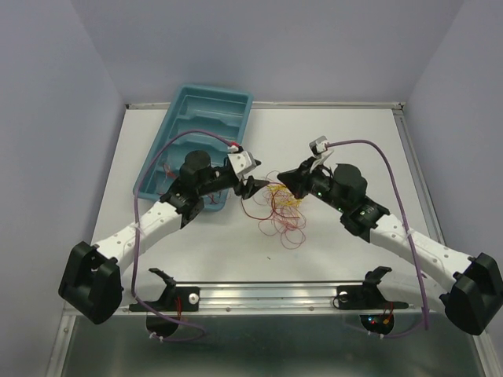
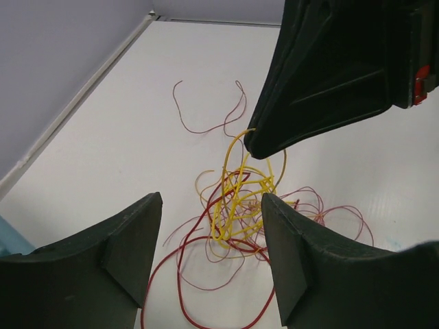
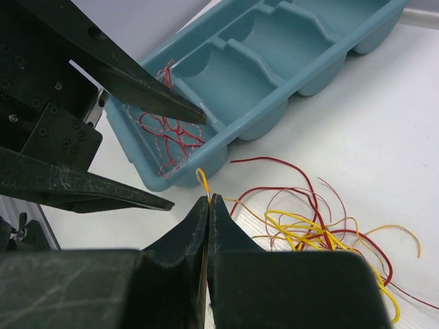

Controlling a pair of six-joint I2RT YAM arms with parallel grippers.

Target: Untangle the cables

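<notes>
- One white counter (image 1: 354, 126) carries everything in view.
- One teal tray (image 1: 206, 110) with several compartments lies at the far left of the counter. A few thin red strands (image 3: 168, 130) sit curled in its near end compartment.
- Left claw (image 1: 250, 187) reaches in from the tray side. Its two fingers stand wide apart and hold nothing, and its wrist view frames the tangle between them.
- Right claw (image 3: 208, 205) comes in from the other side, its tip near the left claw's. Its fingers are pressed together on a yellow cable (image 3: 202, 179).
- Many thin red and yellow cables (image 1: 283, 208) lie in a loose knot on the counter between the two claws, just beside the tray's near end. The yellow ones bunch in the middle and red loops spread outward toward the near edge.
- The pinched yellow cable rises from that knot to the right claw's tip, with a small loop poking out above the fingertips.
</notes>
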